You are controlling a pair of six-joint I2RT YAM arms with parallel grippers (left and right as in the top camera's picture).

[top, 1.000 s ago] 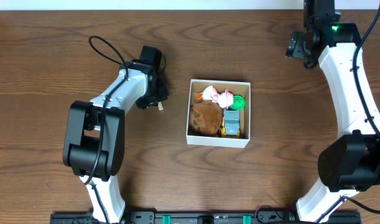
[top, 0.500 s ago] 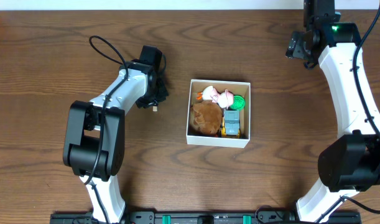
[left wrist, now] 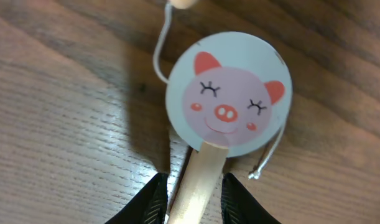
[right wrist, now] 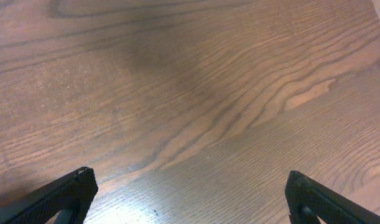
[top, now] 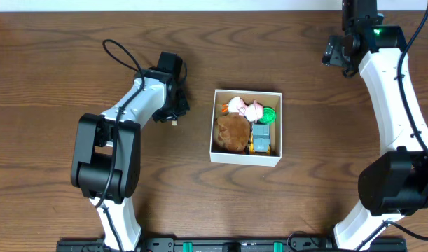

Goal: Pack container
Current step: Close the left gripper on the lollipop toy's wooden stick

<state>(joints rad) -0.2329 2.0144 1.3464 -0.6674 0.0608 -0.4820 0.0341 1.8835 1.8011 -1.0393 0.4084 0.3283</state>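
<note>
Brown wood-grain counter [top: 59, 42] across every view. Two white-and-black arms on it: left arm [top: 129, 112] reaching from the lower left toward centre-left, right arm [top: 392, 84] running up the right edge to the upper right corner.

At the centre of the overhead view, flat on the counter, the container [top: 246, 158]. White-walled and open-topped, packed with a brown plush [top: 231, 131], pink-and-white toys [top: 245, 108] above it, a green piece [top: 270, 114] at upper right and a blue-and-yellow toy [top: 261, 138] at lower right.

Left of the container and apart from it, the left hand [left wrist: 196, 199]. Part open around the wooden handle of a pig rattle [left wrist: 230, 93] lying flat, face up.

Right hand [right wrist: 190, 196] in the upper right, spread wide above the counter, gripping nothing.
</note>
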